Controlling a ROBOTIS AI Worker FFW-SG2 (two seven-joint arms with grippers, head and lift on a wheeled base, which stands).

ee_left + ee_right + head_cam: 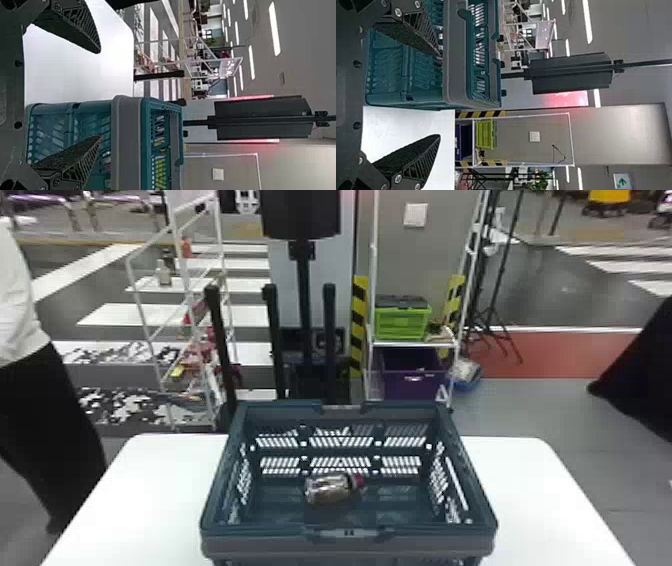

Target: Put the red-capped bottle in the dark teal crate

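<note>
Red-capped bottle [327,489] in dark teal crate [260,544] on white table [530,500]; white rack [413,344] behind; left gripper [100,95], right gripper [440,95] spread.

Stretches across the lower part of the head view as a smooth white table [530,490] with rounded far corners. Carries, at bottom centre, a rectangular, open-topped, dark teal plastic crate [260,532] with slotted walls, standing upright. Reaches out past the crate on both sides, toward the lower left and lower right.
</note>
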